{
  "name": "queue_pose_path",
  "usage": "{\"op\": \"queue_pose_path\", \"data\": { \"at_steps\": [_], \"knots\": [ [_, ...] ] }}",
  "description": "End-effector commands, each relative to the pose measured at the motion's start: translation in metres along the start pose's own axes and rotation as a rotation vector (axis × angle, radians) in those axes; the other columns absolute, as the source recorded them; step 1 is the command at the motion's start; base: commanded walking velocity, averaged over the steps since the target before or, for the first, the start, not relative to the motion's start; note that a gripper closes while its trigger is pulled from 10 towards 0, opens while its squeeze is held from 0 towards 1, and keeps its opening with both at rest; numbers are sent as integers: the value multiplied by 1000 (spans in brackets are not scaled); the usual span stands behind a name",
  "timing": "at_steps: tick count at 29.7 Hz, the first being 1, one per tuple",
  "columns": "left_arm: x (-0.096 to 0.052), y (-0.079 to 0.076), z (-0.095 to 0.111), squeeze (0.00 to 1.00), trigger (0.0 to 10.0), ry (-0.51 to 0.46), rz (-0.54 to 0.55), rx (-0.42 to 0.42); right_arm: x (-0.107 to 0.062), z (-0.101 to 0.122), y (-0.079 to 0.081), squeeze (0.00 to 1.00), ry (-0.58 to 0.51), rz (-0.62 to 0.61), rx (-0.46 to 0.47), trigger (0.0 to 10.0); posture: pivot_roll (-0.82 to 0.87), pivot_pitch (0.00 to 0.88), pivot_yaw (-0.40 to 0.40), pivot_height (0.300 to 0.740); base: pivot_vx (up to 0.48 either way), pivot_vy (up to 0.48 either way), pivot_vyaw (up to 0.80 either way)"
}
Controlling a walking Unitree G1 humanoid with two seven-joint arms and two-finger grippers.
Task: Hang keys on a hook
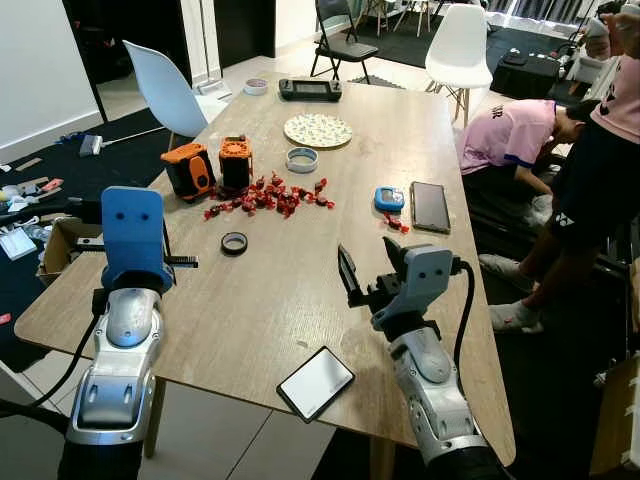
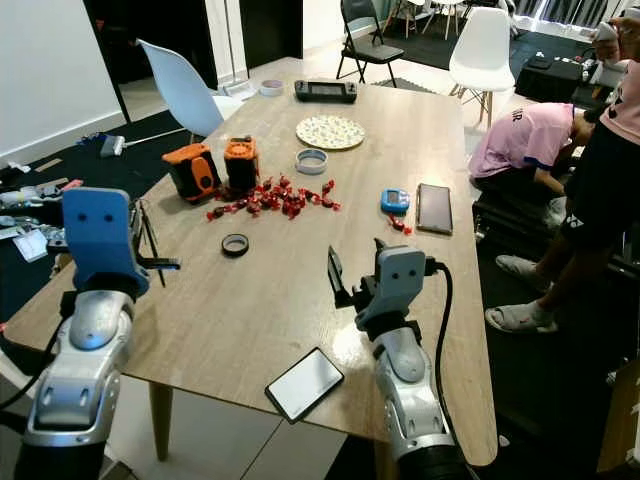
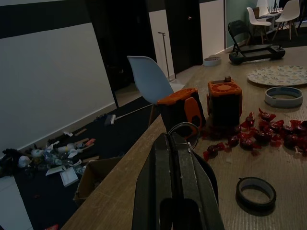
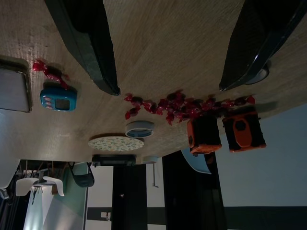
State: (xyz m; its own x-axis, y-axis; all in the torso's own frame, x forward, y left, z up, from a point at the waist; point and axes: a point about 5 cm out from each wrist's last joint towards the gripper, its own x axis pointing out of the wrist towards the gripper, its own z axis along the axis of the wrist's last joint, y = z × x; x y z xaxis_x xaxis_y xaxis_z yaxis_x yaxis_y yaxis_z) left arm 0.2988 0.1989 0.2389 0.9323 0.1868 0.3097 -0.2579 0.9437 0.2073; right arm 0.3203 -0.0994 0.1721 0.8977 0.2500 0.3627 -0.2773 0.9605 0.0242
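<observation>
A metal key ring (image 3: 183, 130) sticks out from between the pressed-together fingers of the left gripper (image 3: 175, 143), held above the left edge of the wooden table (image 1: 300, 290); the right gripper (image 1: 372, 262) hovers over the table's near middle, fingers spread wide, holding nothing; red wrapped candies (image 1: 270, 196), two orange boxes (image 1: 210, 167) and a black tape ring (image 1: 234, 243) lie farther off; a phone (image 1: 315, 382) lies at the near edge.

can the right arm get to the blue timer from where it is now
Probably yes: the right gripper hovers open over bare table, and the blue timer lies just ahead with only a red wrapped candy between them.
</observation>
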Motion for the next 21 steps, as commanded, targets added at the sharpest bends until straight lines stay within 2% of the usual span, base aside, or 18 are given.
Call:
{"op": "queue_pose_path", "data": {
  "at_steps": [1,5,21],
  "knots": [
    [-3,-1,-3,0,10000,-3,-12,22,-3,-6,-1,0,19,-7,5,10000,192,122,-44,740,0,0,0],
    [-3,-1,-3,0,10000,-4,-13,25,-3,-6,0,0,20,-5,4,10000,193,124,-43,740,-203,0,0],
    [-3,0,-4,0,10000,0,-8,34,-3,-7,1,0,26,4,-10,10000,194,127,-45,740,-402,0,0]
  ]
}}
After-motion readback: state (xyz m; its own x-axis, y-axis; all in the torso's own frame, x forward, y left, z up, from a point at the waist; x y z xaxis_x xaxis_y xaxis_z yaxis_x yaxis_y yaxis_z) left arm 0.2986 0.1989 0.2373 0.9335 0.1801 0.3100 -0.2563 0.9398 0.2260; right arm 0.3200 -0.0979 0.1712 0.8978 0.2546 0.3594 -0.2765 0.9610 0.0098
